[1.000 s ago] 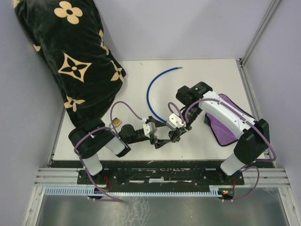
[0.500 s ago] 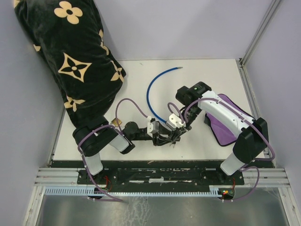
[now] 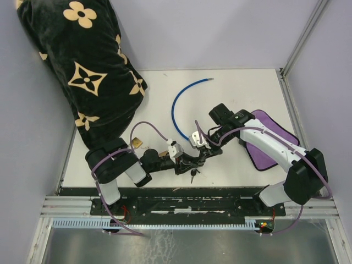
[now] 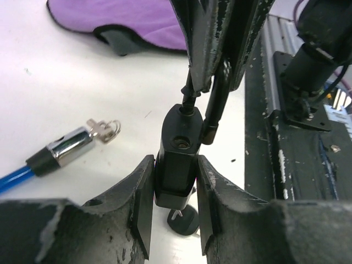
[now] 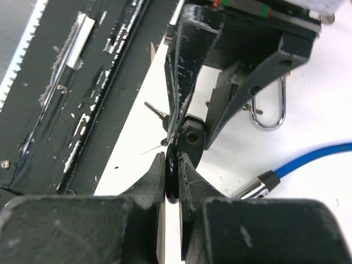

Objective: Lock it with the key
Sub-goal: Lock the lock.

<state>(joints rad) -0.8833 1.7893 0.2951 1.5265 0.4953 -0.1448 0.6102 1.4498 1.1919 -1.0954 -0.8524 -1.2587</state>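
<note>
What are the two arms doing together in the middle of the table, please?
They are working on a cable lock. The left gripper is clamped on the black lock body. The right gripper is pinched shut on a thin black piece right against that body, apparently the key. The blue cable lies loose on the table, its chrome tip not in the lock, with a small key ring beside it.

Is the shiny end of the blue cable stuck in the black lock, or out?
Out. The cable's shiny end lies on the table, apart from the black lock between the left jaws.
</note>
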